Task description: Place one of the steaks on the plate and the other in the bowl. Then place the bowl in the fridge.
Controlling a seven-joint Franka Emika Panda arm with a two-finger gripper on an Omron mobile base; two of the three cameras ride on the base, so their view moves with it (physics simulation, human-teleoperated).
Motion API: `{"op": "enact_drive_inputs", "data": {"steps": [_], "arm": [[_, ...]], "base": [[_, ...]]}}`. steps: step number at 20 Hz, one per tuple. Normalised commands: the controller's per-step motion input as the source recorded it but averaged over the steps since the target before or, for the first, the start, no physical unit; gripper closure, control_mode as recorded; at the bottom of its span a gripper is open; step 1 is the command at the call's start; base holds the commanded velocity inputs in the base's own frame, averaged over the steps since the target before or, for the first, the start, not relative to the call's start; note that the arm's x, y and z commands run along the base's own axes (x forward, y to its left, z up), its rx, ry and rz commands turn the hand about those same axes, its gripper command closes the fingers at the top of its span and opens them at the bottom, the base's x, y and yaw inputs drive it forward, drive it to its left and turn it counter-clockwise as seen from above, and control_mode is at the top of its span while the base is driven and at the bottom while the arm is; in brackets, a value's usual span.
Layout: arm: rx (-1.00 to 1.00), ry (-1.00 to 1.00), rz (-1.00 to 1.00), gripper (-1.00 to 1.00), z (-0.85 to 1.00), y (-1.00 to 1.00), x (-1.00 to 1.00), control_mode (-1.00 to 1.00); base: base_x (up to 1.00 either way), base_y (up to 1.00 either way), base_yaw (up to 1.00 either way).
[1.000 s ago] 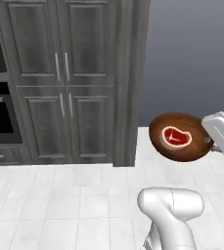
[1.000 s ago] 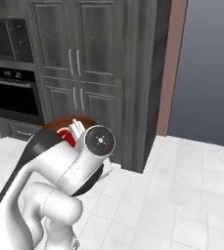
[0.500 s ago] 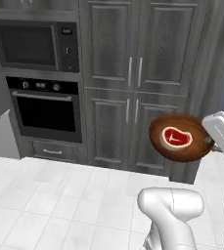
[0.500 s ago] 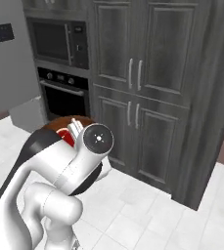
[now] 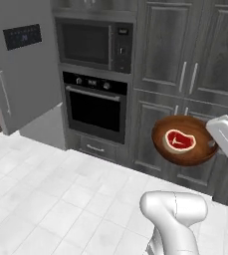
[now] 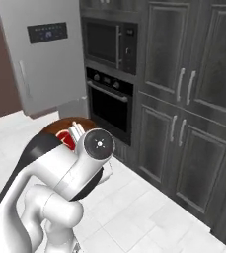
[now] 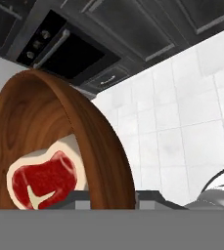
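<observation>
Now bowl (image 5: pixel 185 141) holds steak (image 5: pixel 179 140), apparently gripped at rim.

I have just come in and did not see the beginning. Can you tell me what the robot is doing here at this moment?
The robot arm is carrying the brown wooden bowl in the air, its gripper shut on the bowl's rim. One raw steak lies inside the bowl. The robot stands on the white tiled floor in front of dark cabinets and a wall oven. The grey fridge is off to the left, its door with the dark display panel in view. The bowl is not in the fridge yet.
</observation>
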Motion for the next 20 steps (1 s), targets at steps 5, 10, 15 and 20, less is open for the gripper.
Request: {"op": "enact_drive_inputs", "data": {"steps": [5,10,15,20], "arm": [[0.0,0.0,0.0,1.0,0.0,0.0,0.0,1.0],[0.0,0.0,0.0,1.0,0.0,0.0,0.0,1.0],[0.0,0.0,0.0,1.0,0.0,0.0,0.0,1.0],[0.0,0.0,0.0,1.0,0.0,0.0,0.0,1.0]], "base": [[0.66,0.98,0.48],[0.67,0.99,0.48],[0.68,0.99,0.47],[0.67,0.99,0.47]]}}
